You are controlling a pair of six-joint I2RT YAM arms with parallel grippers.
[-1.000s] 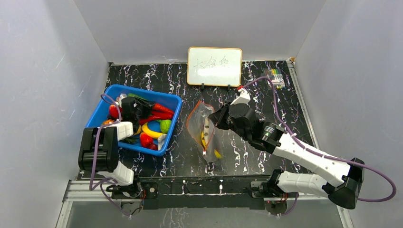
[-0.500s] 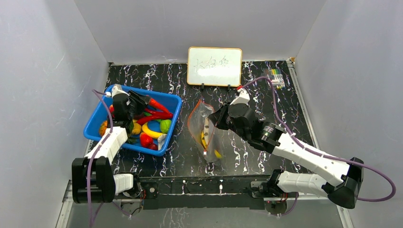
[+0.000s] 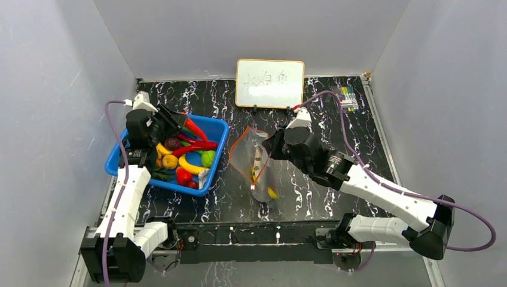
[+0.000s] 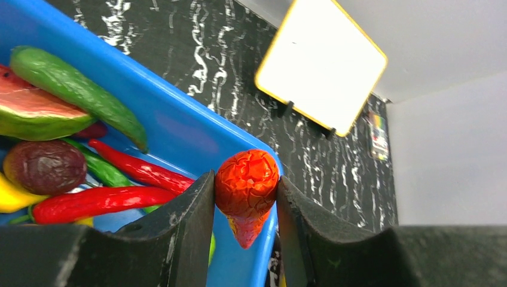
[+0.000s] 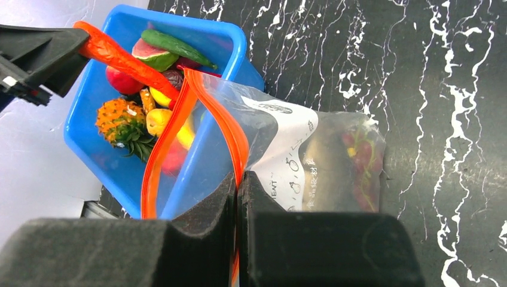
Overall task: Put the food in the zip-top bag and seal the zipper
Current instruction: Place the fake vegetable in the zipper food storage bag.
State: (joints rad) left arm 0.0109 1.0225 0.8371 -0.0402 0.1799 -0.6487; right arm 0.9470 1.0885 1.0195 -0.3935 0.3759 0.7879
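The left pincer (image 4: 244, 197) hangs over the back right part of the blue plastic basket (image 3: 217, 156), its two black fingers (image 4: 191, 215) pinching a wrinkled orange-red plastic chilli (image 4: 246, 179) by its thick end. The chilli is lifted clear of the other toys, with its tip pointing over the basket's far right rim.

Inside the basket lie a long green plastic cucumber (image 4: 78, 92), a toy watermelon slice (image 4: 36, 113), a dark purple round fruit (image 4: 45, 166), two glossy red chillies (image 4: 101, 202), a curved yellow banana (image 3: 190, 164), a small green round fruit (image 3: 208, 158) and a little toy pineapple (image 5: 122, 125). The basket sits on the black white-veined tabletop (image 3: 323, 113).

Just right of the basket, the clear crinkly zip-top bag (image 3: 258, 170) is held up with its mouth gaping towards the basket. Its red-orange zipper strip (image 5: 230, 128) forms an open loop. Some food is already in the bag: a yellow piece (image 3: 272, 192) shows low down, and dark red bits (image 5: 359, 161) sit against the bottom.

The right pincer (image 5: 237, 185), on the side of the bag away from the basket, is pressed together on the zipper strip, gripping one lip of the mouth.

Beyond the basket and to its right, a white orange-framed whiteboard (image 3: 269, 83) stands upright. A small pack of coloured markers (image 3: 347, 97) lies far right of the basket at the back.
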